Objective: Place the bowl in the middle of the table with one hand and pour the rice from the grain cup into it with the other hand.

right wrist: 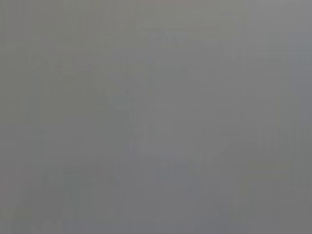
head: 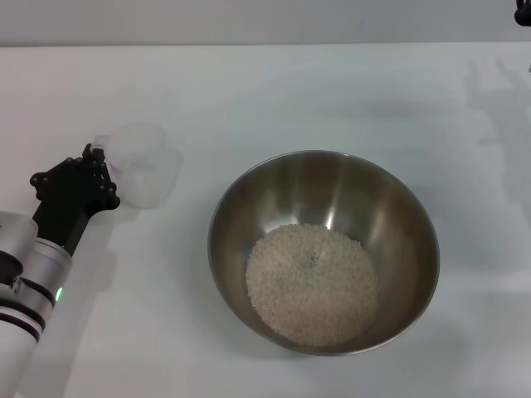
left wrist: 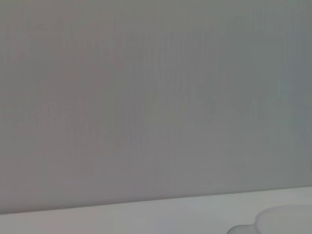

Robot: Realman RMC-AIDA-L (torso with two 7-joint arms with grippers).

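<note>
The bowl (head: 390, 207), wide and of shiny steel, stands near the middle of the white table (head: 274, 91). A pale heap of rice (head: 311, 283) lies in its bottom. The grain cup (head: 148, 172), frosted and translucent, stands upright on the table to the left of the bowl and looks empty. My left gripper (head: 98, 176) is right beside the cup's left side, at its small handle. Part of the cup's rim shows in the left wrist view (left wrist: 287, 219). Only a dark bit of the right arm (head: 523, 12) shows at the top right corner.
The table's far edge meets a grey wall (head: 249, 21) at the back. The left wrist view shows that wall (left wrist: 146, 97) above a strip of table. The right wrist view shows only plain grey.
</note>
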